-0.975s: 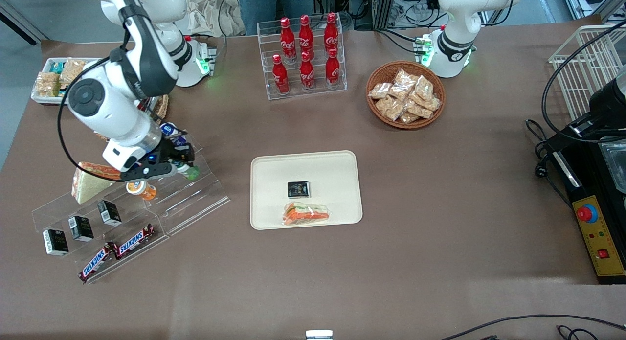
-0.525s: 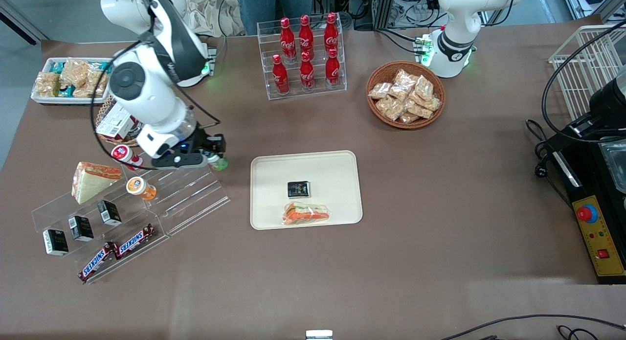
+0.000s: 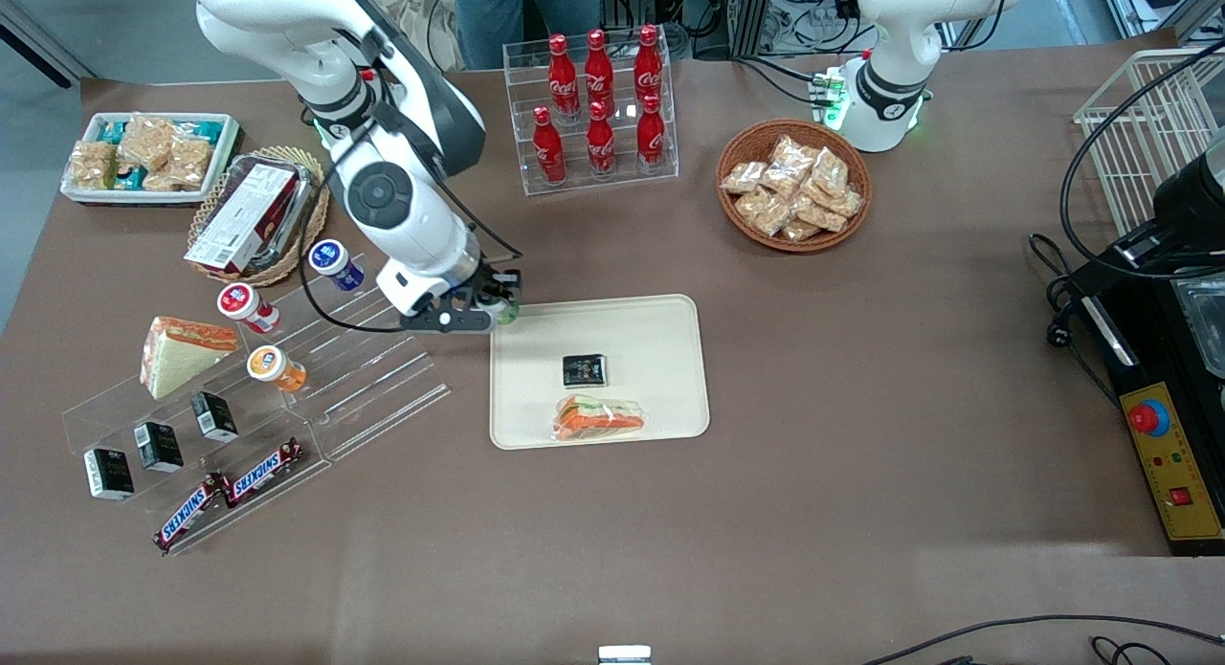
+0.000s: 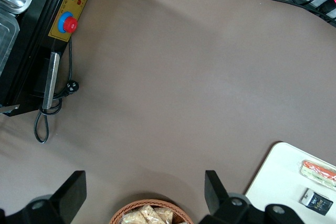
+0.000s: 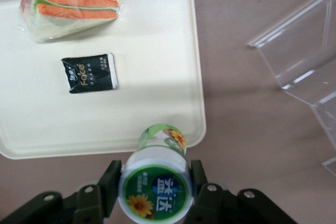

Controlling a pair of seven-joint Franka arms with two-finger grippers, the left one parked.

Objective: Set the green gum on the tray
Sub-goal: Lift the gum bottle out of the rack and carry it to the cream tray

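Note:
My right gripper [image 3: 500, 304] [image 5: 155, 181] is shut on the green gum [image 5: 156, 182], a small bottle with a white-rimmed green lid; its green body just shows in the front view [image 3: 507, 310]. I hold it in the air over the edge of the cream tray [image 3: 660, 330] [image 5: 173, 51] that faces the working arm's end, at the corner farther from the front camera. On the tray lie a black packet [image 3: 584, 369] [image 5: 89, 73] and a wrapped sandwich [image 3: 600, 418] [image 5: 68, 3].
A clear stepped stand [image 3: 364, 378] [image 5: 310, 61] toward the working arm's end holds an orange bottle [image 3: 275, 367], a red-lidded bottle [image 3: 245, 305], a blue-lidded bottle [image 3: 334, 262], a sandwich, small black boxes and Snickers bars. A cola rack [image 3: 598, 110] and a snack basket [image 3: 793, 185] stand farther from the front camera.
My gripper has carried the green gum off the clear stand and sideways to the tray's edge. The orange, red-lidded and blue-lidded bottles now show uncovered on the stand.

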